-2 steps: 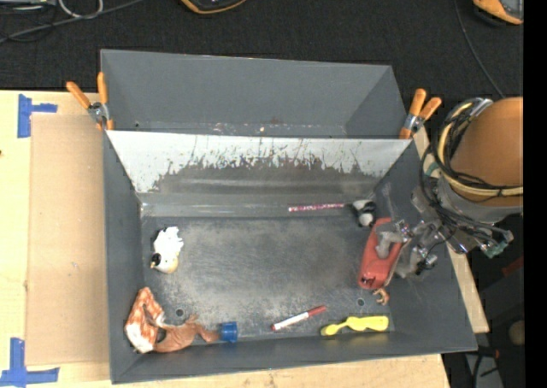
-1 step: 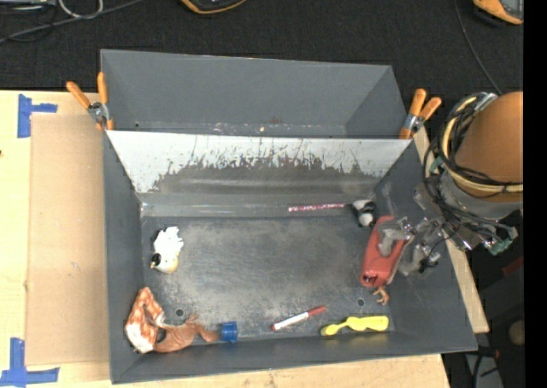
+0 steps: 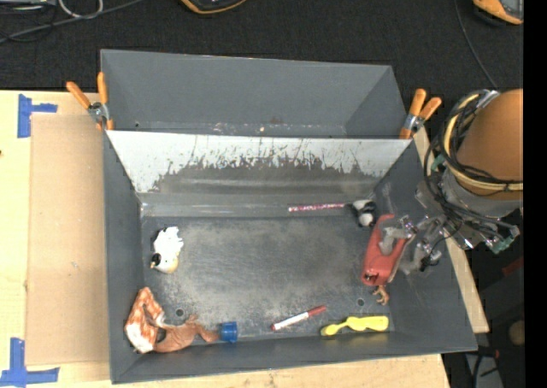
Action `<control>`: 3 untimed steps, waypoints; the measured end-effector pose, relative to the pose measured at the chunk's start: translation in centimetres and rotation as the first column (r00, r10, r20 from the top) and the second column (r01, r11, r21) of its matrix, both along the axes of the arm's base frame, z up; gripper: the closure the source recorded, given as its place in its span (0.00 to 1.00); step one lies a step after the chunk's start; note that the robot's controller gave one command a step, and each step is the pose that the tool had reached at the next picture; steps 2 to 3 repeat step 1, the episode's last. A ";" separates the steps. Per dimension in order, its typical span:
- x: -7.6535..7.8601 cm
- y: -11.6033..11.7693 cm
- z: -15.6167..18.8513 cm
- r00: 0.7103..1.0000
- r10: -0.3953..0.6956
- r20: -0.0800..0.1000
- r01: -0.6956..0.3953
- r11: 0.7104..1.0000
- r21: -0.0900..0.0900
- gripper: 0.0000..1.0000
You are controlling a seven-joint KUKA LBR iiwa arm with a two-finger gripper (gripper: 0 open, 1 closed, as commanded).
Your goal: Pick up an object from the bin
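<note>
Red oblong toy [image 3: 377,265] stands roughly upright against the right side of the bin floor, at the foot of the sloping right wall, with a grey part at its top end. It is the thing nearest the gripper [image 3: 410,243], which reaches in over the right rim and sits just beside the toy's upper end, on its right. Whether the two touch cannot be told, nor whether the gripper is apart or closed.

Counted over the grey bin [image 3: 256,96], there is one of each thing. A small brown bit [image 3: 379,296] lies just near of the red toy. A yellow piece [image 3: 355,326] lies flat by the near wall, right of centre. A red-and-white pen [image 3: 299,319] lies just left of it. A small blue cap [image 3: 227,332] sits further left along the near wall. An orange-and-pink crumpled lump [image 3: 149,326] fills the near left corner. A white toy with a yellow patch [image 3: 167,249] stands by the left wall. A thin pink stick [image 3: 316,207] lies along the foot of the far wall. A small black-and-white thing [image 3: 365,212] sits at its right end, just far of the red toy.
</note>
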State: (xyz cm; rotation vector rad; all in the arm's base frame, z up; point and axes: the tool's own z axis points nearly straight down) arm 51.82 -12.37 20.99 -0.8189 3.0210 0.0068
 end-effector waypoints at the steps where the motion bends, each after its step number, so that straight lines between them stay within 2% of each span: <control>1: 0.0 0.0 0.3 1.000 -0.002 0.000 0.002 1.000 0.001 1.00; 3: 0.0 0.0 0.3 1.000 -0.002 0.000 0.002 1.000 0.001 1.00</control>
